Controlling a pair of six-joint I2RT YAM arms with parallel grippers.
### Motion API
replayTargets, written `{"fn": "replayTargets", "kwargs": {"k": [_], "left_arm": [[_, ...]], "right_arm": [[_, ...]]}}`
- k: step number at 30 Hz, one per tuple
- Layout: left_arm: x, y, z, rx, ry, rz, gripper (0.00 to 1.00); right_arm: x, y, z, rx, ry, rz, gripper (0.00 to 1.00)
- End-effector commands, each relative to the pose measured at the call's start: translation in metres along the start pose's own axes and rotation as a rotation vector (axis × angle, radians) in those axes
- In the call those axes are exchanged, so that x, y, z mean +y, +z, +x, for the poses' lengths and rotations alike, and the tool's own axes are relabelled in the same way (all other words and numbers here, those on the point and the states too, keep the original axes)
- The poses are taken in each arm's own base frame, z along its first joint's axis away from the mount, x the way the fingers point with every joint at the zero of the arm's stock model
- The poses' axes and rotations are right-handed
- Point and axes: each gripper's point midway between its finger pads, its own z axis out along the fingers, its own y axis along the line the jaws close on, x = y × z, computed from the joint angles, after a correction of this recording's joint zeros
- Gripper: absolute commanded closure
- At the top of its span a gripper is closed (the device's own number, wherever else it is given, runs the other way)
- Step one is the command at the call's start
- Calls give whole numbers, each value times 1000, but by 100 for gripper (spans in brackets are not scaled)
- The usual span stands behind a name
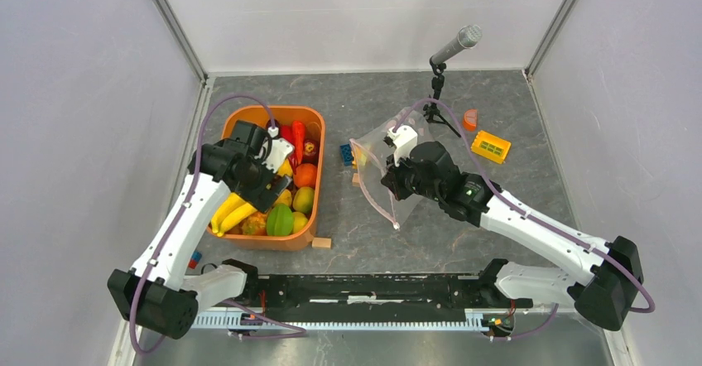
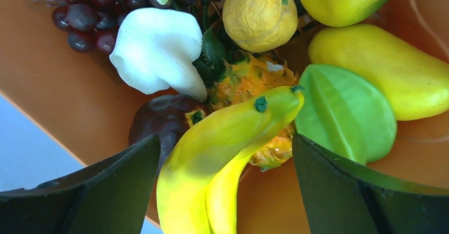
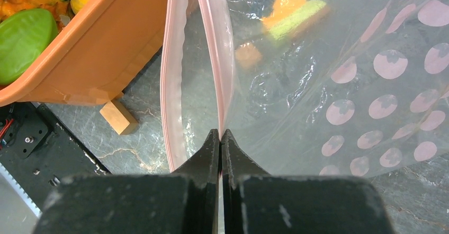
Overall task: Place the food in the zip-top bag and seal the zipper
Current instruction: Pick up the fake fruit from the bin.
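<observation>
Right gripper (image 3: 219,134): pressed together, pinching the zipper (image 3: 218,70) of the zip-top bag (image 3: 317,86), mouth gaping beside the orange tub (image 1: 318,175).
Left gripper (image 2: 225,138): spread over a banana (image 2: 193,183).
Food (image 1: 281,204): I see it all in the tub; I judge bagging and sealing outstanding.

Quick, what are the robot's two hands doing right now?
Left gripper: open, above the bananas.
Right gripper: shut on the pink edge of the bag.

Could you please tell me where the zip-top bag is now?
In the top external view the zip-top bag is right of centre, pinched at its pink zipper by the right gripper, just right of the orange tub.
</observation>
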Motion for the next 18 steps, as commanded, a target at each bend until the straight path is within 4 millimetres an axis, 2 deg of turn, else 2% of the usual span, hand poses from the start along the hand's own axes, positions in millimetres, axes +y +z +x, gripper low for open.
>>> {"fn": "replayTargets", "kwargs": {"k": [1, 4, 6, 9, 12, 13, 16, 18], "left_arm": [[6, 14, -5, -9, 81, 14, 0], [7, 18, -13, -6, 74, 33, 4], [6, 14, -16, -18, 65, 42, 12], [10, -1, -22, -70, 60, 13, 35], [12, -17, -25, -138, 56, -11, 67], [13, -21, -24, -154, 55, -20, 71], [13, -32, -22, -184, 58, -36, 72], [14, -42, -27, -231, 49, -41, 72]], "right_arm": [[2, -7, -11, -55, -10, -19, 100], [1, -10, -12, -67, -7, -13, 100], [0, -12, -13, -71, -6, -9, 100], [-1, -15, -14, -78, -3, -2, 100], [-1, -14, -15, -82, 2, 0, 100], [-1, -14, -15, -81, 4, 0, 100], [-1, -14, -15, -83, 13, 0, 100], [-1, -14, -14, -81, 18, 2, 100]]}}
